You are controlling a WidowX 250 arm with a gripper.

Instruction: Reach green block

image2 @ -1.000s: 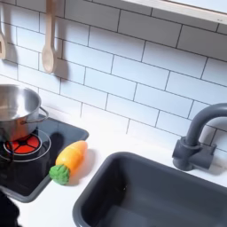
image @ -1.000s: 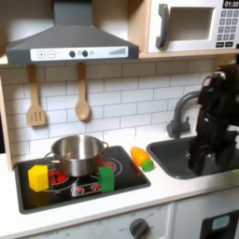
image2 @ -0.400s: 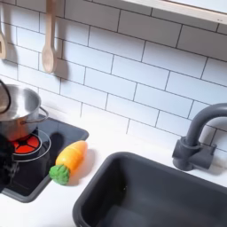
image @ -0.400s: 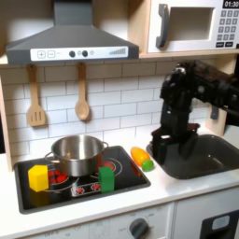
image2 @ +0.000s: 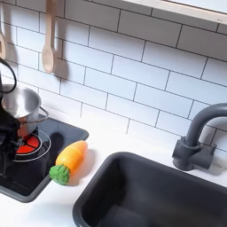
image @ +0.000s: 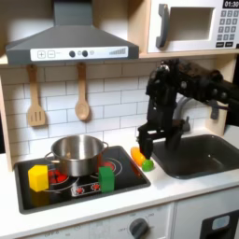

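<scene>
Since the earlier frames the arm has swung away from the sink (image: 201, 154) toward the first exterior view's left, and the pincer (image: 148, 140) now hangs well up, in front of the orange toy (image: 141, 158) that lies on the white worktop (image: 177, 187) between the stove (image: 131, 177) and the sink. The green block (image: 107, 177) stands upright on the black stove top, near its front edge, just in front of the steel pot (image: 77, 153) and well apart from the yellow block (image: 38, 176) at the far left of the stove. From the pincer, the block lies further to the first exterior view's left and lower, toward the front of the stove, with the orange toy behind the pincer and not between the two. The block's long axis is vertical, so I judge that a descent from above would suit it. The fingers are dark against the dark arm, and I cannot tell whether they are wide or narrow; they seem to hold nothing. In the second exterior view the orange toy (image2: 70, 160) rests at the stove's corner, and a blurred dark shape shows at the second exterior view's left edge, over the pot (image2: 19, 106).
</scene>
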